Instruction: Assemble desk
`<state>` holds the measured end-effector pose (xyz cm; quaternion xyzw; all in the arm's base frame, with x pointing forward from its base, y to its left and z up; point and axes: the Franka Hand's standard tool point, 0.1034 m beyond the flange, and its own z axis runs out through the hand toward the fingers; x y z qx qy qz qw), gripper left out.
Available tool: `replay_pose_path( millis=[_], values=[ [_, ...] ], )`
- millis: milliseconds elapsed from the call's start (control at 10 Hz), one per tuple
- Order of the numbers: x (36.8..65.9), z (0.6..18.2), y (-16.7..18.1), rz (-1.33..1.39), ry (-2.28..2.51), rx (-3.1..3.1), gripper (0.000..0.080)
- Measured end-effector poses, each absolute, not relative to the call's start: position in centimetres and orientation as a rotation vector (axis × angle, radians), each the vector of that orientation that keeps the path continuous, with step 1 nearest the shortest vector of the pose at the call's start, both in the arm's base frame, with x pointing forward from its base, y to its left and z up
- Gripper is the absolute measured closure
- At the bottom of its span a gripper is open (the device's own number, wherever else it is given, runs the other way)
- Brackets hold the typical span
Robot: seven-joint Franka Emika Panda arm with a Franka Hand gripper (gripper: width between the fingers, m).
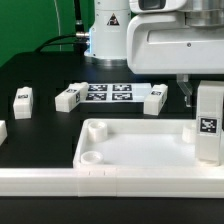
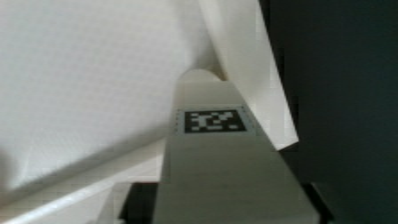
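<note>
In the exterior view, my arm (image 1: 175, 40) comes in from the exterior view's right with the wrist pointing straight down. My gripper (image 1: 204, 92) is closed on the upper end of a leg (image 1: 208, 125). That leg stands upright, its foot at the right end of the desk top (image 1: 130, 150), which lies flat on the black counter (image 1: 40, 140). Behind it, a loose leg (image 1: 68, 97) lies just beside the marker board (image 1: 108, 93) on the exterior view's left, and a second loose leg (image 1: 155, 100) on its right.

In the wrist view, I look along the held leg (image 2: 222, 170), its tag (image 2: 215, 120) facing the camera. My gripper (image 2: 217, 208) pinches it, with a dark pad (image 2: 128, 205) on either side. The far end meets the desk top's rim (image 2: 240, 50); I cannot tell whether it sits in a socket.
</note>
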<state>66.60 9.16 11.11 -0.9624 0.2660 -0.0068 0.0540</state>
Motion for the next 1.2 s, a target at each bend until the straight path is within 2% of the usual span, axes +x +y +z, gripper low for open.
replay_pose_path(
  millis=[600, 700, 800, 900, 1000, 1100, 1200],
  values=[
    [66.58, 11.07, 9.04, 0.028, 1.523, -2.619, 0.0509],
    [66.55, 11.07, 9.07, 0.033, 1.567, -2.594, 0.0509],
    [66.57, 11.06, 9.09, 0.032, 1.574, -2.59, 0.0461],
    [66.56, 11.06, 9.1, 0.031, 1.545, -2.608, 0.0461],
    [66.45, 11.06, 9.2, 0.035, 1.465, -2.657, 0.0276],
    [66.44, 11.16, 9.32, 0.033, 1.365, -2.714, 0.0174],
    [66.52, 11.25, 9.38, 0.023, 1.236, -2.774, 0.0174]
  ],
)
